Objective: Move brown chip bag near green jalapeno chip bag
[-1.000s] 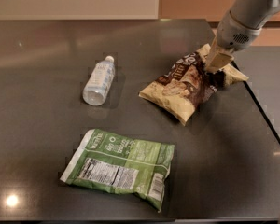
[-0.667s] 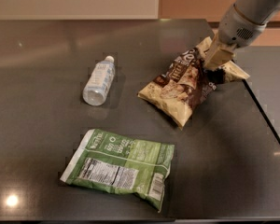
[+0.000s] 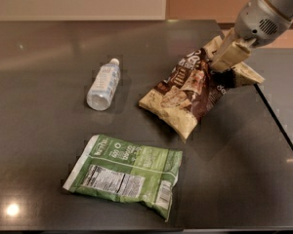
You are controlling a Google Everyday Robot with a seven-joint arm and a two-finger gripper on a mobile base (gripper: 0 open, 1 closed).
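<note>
The brown chip bag (image 3: 185, 94), crinkly cream and dark brown, lies right of centre on the dark table, with its right end raised. My gripper (image 3: 223, 66) comes in from the upper right and is shut on that raised right end. The bag's lower left end rests on the table. The green jalapeno chip bag (image 3: 124, 173) lies flat at the front centre with its white nutrition label showing, a short gap below and left of the brown bag.
A clear plastic water bottle (image 3: 103, 84) lies on its side left of the brown bag. A seam (image 3: 278, 126) runs down the table's right side. A pale wall panel (image 3: 78, 1) stands behind the table.
The gripper has kept hold of the brown bag's right end and raised it a little. The bag has shifted slightly left and toward the green bag. Bottle and green bag have not moved.
</note>
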